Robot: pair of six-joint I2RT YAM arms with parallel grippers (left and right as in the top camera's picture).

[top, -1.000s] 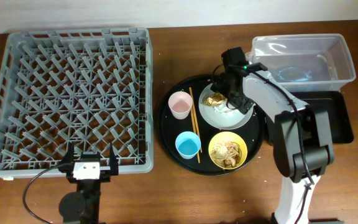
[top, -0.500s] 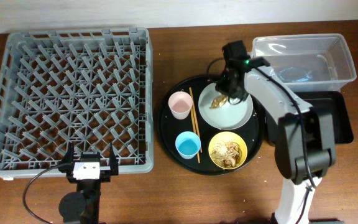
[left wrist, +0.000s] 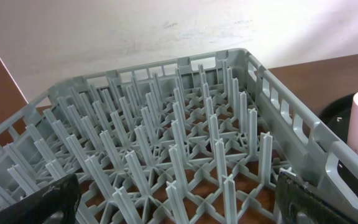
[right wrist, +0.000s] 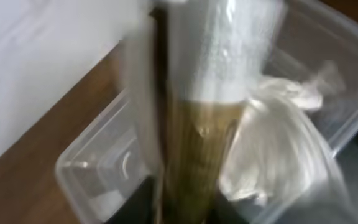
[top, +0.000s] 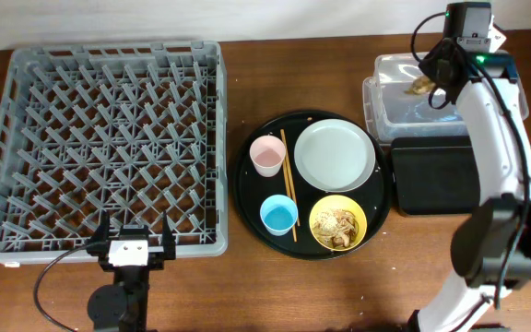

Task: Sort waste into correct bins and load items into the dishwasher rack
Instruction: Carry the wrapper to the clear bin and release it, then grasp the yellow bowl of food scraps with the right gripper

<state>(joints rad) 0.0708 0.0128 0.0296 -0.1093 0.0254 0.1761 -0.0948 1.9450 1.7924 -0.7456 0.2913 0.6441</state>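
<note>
The rack (top: 218,148) is matt grey plastic, the tub (top: 372,100) clear glossy plastic, the tabletop (top: 275,290) smooth brown wood, the wrapper (right wrist: 199,143) shiny foil

Grey lattice rack (top: 104,138), pink cup (top: 267,155), blue cup (top: 278,214), yellow bowl (top: 316,221) (beige scraps (top: 341,227) inside), gold wrapper (right wrist: 197,162).

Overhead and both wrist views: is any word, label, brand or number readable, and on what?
None can be read.
Rack, tub: no print visible.
Left claw, white face: too small to tell.
Wrapper in right wrist view: blurred, nothing legible.
</note>
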